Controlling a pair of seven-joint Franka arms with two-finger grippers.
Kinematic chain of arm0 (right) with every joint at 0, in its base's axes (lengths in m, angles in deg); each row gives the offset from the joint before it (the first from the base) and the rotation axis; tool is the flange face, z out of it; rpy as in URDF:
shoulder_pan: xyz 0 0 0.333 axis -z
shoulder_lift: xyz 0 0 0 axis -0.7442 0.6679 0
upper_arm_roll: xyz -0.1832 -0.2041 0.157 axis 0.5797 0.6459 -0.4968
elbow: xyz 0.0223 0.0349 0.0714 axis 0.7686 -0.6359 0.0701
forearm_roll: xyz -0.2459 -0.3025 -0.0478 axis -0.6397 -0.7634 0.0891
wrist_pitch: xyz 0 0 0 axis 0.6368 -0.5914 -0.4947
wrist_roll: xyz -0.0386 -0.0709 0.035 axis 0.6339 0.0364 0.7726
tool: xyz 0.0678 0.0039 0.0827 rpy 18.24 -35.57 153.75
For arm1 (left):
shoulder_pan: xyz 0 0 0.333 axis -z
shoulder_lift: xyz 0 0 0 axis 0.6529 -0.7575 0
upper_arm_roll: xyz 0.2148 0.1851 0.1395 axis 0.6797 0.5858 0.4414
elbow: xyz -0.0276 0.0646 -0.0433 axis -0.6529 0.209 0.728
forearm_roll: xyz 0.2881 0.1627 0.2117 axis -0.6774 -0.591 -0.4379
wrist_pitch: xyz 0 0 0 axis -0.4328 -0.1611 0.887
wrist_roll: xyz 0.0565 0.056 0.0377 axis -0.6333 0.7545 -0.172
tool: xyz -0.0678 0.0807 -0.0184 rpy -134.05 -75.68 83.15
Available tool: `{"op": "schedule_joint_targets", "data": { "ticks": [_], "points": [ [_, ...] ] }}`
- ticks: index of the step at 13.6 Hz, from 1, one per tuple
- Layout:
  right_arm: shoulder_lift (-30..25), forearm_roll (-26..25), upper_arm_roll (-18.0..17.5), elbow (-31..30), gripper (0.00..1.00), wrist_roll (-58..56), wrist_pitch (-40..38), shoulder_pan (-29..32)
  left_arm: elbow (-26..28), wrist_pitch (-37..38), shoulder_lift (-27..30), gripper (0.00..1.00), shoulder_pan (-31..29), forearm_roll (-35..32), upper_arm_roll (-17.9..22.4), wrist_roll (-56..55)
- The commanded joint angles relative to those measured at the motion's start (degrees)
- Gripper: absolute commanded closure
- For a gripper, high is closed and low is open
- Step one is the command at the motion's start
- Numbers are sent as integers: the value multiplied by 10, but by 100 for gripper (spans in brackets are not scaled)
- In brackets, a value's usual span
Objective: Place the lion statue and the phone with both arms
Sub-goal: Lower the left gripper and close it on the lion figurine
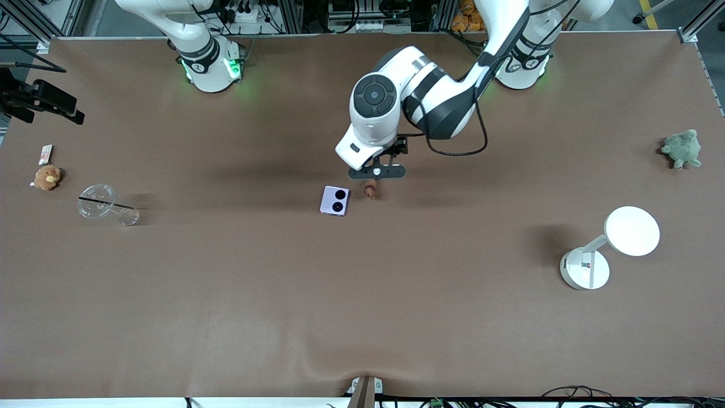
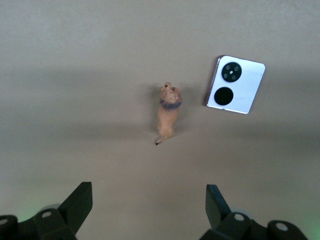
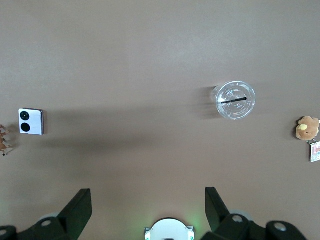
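The lion statue [image 1: 371,191] is a tiny brown-orange figurine lying on the brown table near its middle. The lavender folded phone [image 1: 335,200] lies flat beside it, toward the right arm's end, its two black lenses facing up. My left gripper [image 1: 378,171] hangs open and empty above the table, just short of the lion. In the left wrist view the lion [image 2: 168,112] and the phone [image 2: 236,85] lie ahead of the open left gripper [image 2: 148,192]. My right gripper [image 3: 148,195] is open and empty, held high near its base; it waits. The right wrist view shows the phone [image 3: 31,121] and part of the lion [image 3: 4,140].
At the right arm's end lie a clear plastic cup [image 1: 105,204], a round tan plush toy [image 1: 47,177] and a white-and-red card [image 1: 45,153]. At the left arm's end are a green plush toy [image 1: 682,148] and a white desk lamp [image 1: 609,246].
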Motion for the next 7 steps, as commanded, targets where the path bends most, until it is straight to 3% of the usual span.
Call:
{"op": "schedule_joint_targets", "data": {
  "ticks": [1,3,7],
  "points": [
    [-8,-5,-6,-7,0,-5,-1,10,49,-71,2,0,6,-7,4,-5],
    [-7,-5,-6,-7,0,-6,-1,10,79,-119,-5,0,13,-8,6,-3],
    [-4,-5,-6,-7,0,-6,0,16,83,-162,-49,0,20,-55,6,-6]
  ]
}}
